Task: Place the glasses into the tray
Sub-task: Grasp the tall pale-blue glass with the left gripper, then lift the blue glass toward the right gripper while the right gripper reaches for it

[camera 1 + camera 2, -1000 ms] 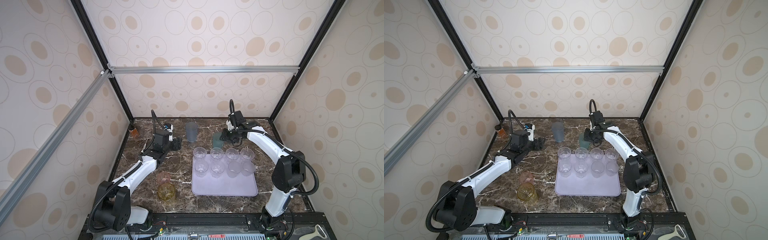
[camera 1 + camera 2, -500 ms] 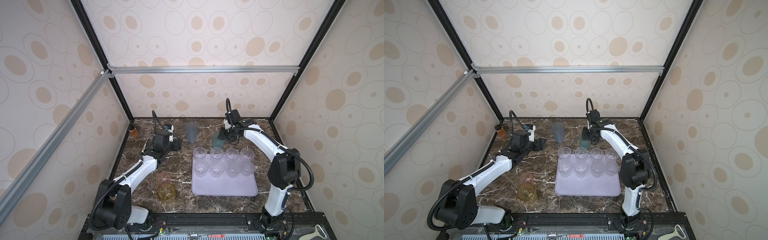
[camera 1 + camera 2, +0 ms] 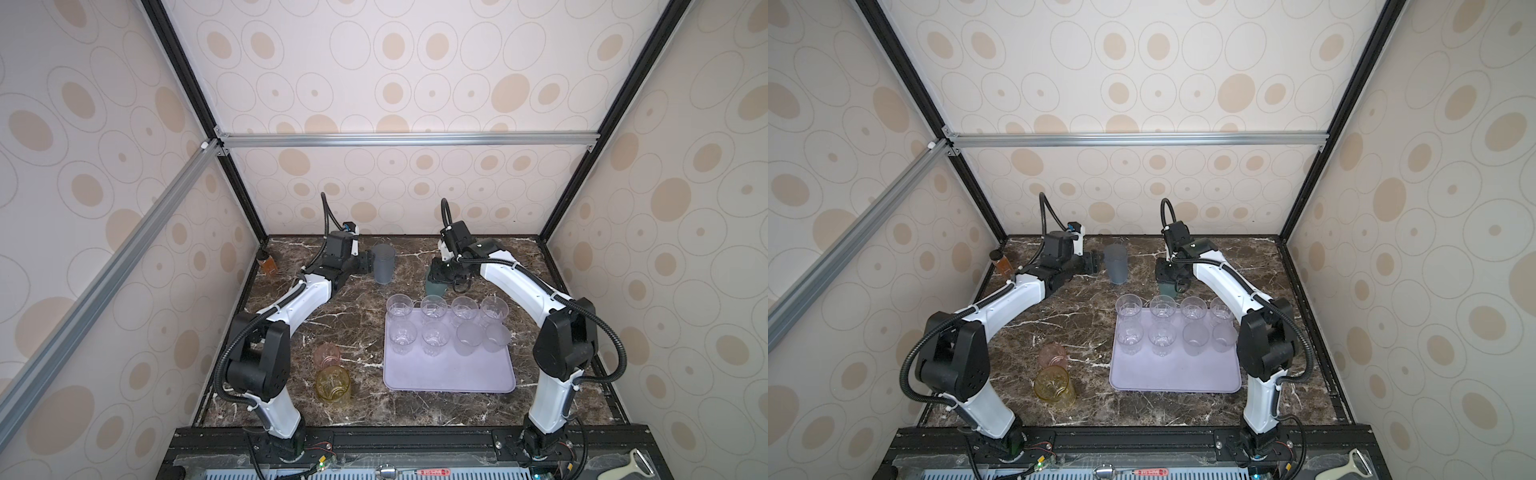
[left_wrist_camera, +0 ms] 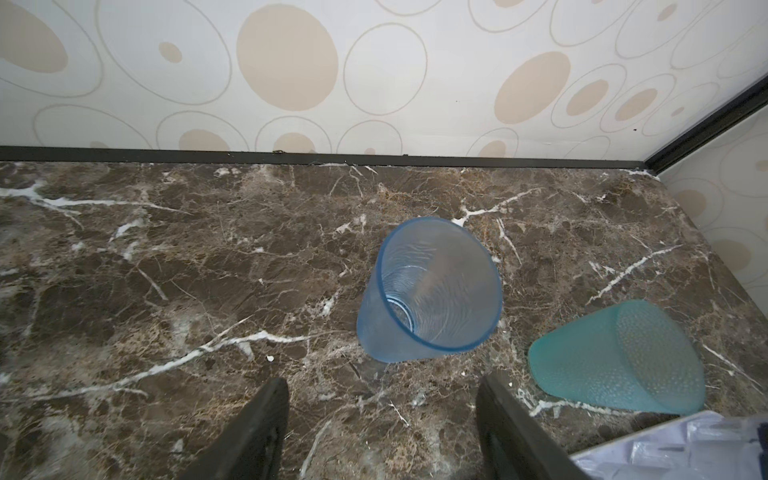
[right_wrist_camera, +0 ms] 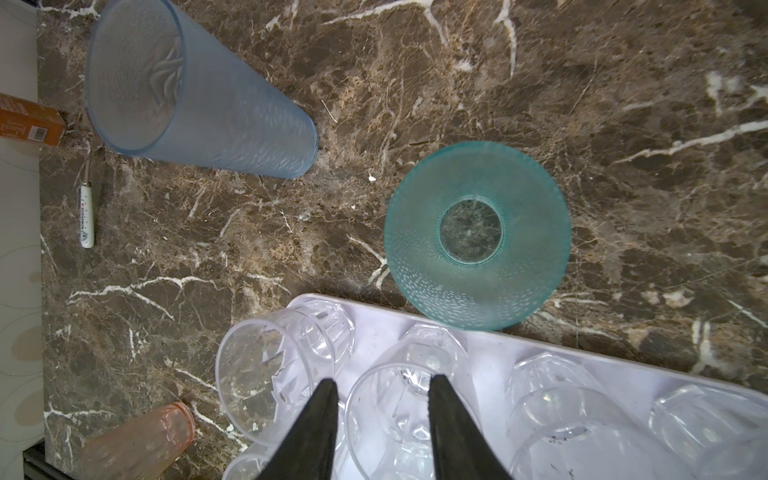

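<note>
On the desk, left of the tray, an amber glass is seen nearest, with a pink glass just behind it. Eight glasses are set upright in two rows of four on the tray's far half. Just beyond the far rim a teal glass is stood on the desk. The right claw is held above it, fingers parted, nothing gripped. Farther left a blue glass is stood upright. The left claw is held open just short of it. A bottle is seen at the far left corner.
</note>
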Available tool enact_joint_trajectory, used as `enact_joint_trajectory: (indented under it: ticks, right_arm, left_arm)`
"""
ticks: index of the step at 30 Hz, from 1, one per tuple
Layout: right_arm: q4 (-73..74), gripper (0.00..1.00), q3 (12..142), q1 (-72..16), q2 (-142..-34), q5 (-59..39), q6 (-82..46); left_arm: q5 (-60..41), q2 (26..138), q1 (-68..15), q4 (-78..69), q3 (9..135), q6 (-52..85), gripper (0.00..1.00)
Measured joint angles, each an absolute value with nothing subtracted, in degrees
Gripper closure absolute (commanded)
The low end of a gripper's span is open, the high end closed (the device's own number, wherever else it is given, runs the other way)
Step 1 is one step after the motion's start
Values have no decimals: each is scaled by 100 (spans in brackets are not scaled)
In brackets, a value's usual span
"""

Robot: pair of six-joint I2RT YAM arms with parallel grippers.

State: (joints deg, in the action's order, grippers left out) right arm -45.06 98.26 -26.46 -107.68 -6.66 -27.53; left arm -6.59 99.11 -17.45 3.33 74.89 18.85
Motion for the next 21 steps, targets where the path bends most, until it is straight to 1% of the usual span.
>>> enact_joint_trajectory:
  ticks: [5, 13, 17, 21]
  right_arm:
    - [-4495, 61, 9776, -2665, -10768, -567, -2751]
    - [-4504, 61, 9598, -2722, -10766, -423, -2738]
    - [-4508, 61, 9574, -2733, -10724, -384, -2718]
    - [-4499, 61, 9574, -2735, -10672, -325, -2711]
  left_arm:
    - [-814, 10600, -1743, 797, 8289, 1789, 33]
    - [-928, 11424, -1743, 1393, 9334, 1640, 41]
    - [-823, 11677, -1741, 1625, 9633, 1540, 49]
    - [-742, 11911, -1743, 1835, 9963, 1472, 54]
